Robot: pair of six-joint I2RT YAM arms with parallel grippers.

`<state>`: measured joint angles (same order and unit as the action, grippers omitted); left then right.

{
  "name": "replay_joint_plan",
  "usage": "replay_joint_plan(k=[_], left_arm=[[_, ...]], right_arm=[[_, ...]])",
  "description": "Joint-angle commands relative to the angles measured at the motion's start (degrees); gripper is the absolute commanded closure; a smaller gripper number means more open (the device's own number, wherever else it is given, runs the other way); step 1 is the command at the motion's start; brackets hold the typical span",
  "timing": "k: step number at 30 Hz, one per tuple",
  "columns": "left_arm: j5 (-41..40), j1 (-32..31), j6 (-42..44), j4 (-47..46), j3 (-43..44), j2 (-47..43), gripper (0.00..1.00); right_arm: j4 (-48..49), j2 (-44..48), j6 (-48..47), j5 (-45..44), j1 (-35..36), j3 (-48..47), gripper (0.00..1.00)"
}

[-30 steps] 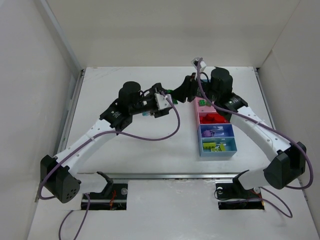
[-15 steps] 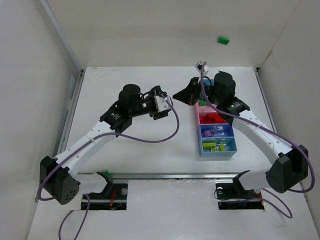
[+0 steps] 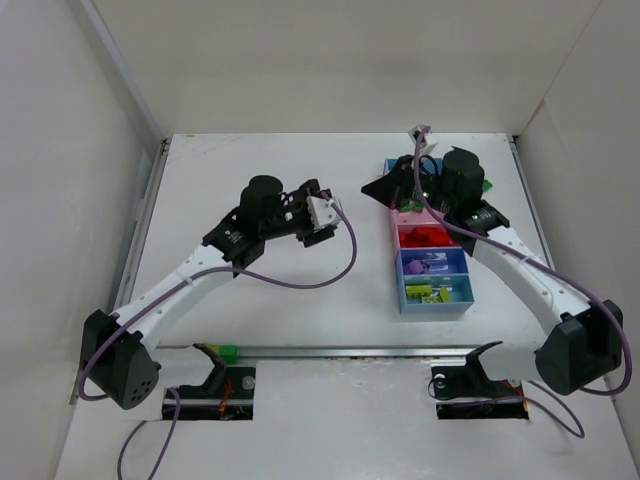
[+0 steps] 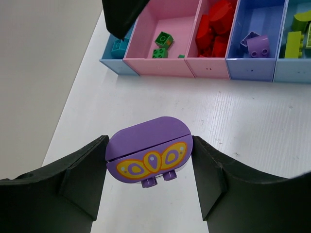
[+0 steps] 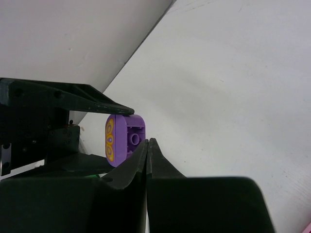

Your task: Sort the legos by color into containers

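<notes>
A rounded purple plastic brick (image 4: 148, 145) is clamped by the left gripper (image 4: 148, 165), likely meant for the blue plastic bin (image 4: 252, 73) at one o'clock, while the right gripper (image 5: 147, 145) is closed empty.

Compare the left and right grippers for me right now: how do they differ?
The left gripper is clamped on a purple brick with a yellow print, while the right gripper is shut on nothing. The left gripper hangs over bare table, while the right gripper is by the far end of the container strip. Both have black fingers.
</notes>
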<state>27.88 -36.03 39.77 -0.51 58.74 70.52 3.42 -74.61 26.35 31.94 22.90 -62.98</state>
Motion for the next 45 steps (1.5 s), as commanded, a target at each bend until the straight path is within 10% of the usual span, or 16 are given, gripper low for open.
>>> replay_joint_plan(k=[1,4,10,12,18,27,45], left_arm=[[-0.19,0.44,-0.66,-1.24,-0.47,-1.88,1.0],[-0.19,0.44,-0.66,-1.24,-0.47,-1.88,1.0],[-1.33,0.44,-0.66,-1.24,-0.47,-1.88,1.0],[-2.47,0.44,-0.66,-1.24,-0.47,-1.88,1.0],[-6.96,1.75,-3.28,-2.47,-2.4,-1.88,1.0],[-9.25,5.96,-5.05,-2.47,-3.72,-1.88,1.0],[-9.25,12.74,-8.04,-7.31,-3.72,4.8,1.0]], right_arm=[[3.17,2.09,-0.86,-1.36,-0.83,-0.12,1.0],[3.17,3.41,-0.34,-2.84,-2.76,0.49,0.97],[-11.27,5.61,0.19,-23.06,-10.05,-3.28,0.14],[-16.84,4.3,0.19,-32.86,-11.81,-7.58,0.0],[-27.67,-5.87,8.62,-59.26,-18.85,-16.27,0.0],[-35.57,-30.65,21.29,-46.72,-35.18,-31.21,0.0],[-50.71,-57.13,20.41,-49.87,-36.25,-54.0,0.11]])
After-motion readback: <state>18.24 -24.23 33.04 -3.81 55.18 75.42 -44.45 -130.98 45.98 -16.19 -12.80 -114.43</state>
